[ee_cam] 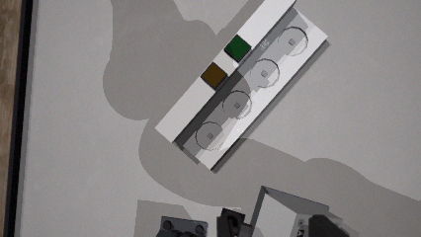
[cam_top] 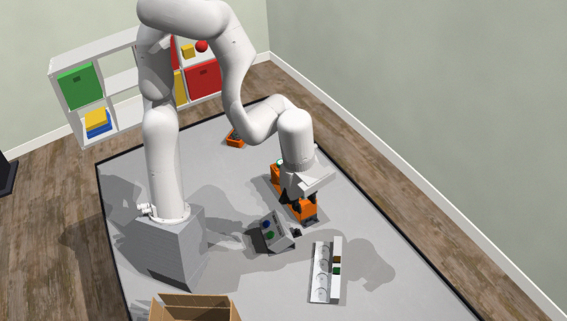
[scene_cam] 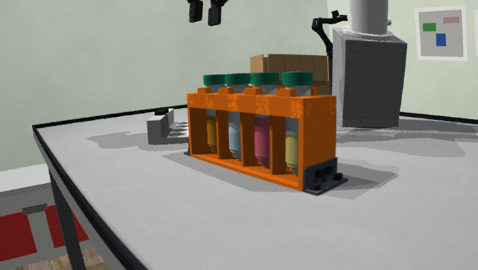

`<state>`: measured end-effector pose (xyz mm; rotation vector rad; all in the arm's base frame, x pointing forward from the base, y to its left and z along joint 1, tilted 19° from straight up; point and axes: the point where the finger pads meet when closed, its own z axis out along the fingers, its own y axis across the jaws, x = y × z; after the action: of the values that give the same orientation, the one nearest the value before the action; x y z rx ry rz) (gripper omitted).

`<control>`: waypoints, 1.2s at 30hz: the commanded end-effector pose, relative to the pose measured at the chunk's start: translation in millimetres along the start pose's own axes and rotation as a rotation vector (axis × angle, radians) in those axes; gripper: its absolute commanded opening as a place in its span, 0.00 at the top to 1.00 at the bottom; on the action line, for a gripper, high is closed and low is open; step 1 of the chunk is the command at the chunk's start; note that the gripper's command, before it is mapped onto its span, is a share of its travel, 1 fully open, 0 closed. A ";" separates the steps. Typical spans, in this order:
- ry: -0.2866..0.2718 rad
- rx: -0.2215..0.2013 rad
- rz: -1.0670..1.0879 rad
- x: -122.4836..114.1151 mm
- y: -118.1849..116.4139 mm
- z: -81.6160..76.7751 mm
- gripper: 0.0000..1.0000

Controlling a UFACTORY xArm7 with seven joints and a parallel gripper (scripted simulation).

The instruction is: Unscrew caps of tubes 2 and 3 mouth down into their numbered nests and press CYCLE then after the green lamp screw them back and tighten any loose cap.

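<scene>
The orange decapping station (scene_cam: 260, 130) stands on the grey table with four tubes, each wearing a green cap (scene_cam: 264, 78). My gripper (scene_cam: 204, 12) hangs well above the left end of the row, fingers partly apart and empty. From the top view, my wrist covers most of the station (cam_top: 302, 206); one cap (cam_top: 279, 162) shows at its far end. The white cap tray (ee_cam: 247, 86) has four empty nests, an amber lamp (ee_cam: 213, 75) and a green lamp (ee_cam: 237, 47), both dark. The key housing (cam_top: 274, 232) carries the blue key (cam_top: 265, 223) and the green key (cam_top: 270, 234).
The arm's grey base (cam_top: 170, 242) stands left of the key housing. An open cardboard box (cam_top: 190, 307) sits at the table's near edge. A small orange meter (cam_top: 235, 138) lies behind the arm. A shelf (cam_top: 119, 79) stands off the table.
</scene>
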<state>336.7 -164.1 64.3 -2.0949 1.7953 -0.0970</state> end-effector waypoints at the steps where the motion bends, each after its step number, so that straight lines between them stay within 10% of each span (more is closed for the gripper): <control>1: 0.005 -0.024 0.045 -6.2 -12.7 15.7 0.54; 20: 0.005 -0.074 0.131 -48.2 -41.9 73.5 0.54; 36: 0.005 -0.074 0.131 -48.2 -41.9 73.5 0.54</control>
<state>387.5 -94.5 17.9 -2.0235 1.9612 0.0038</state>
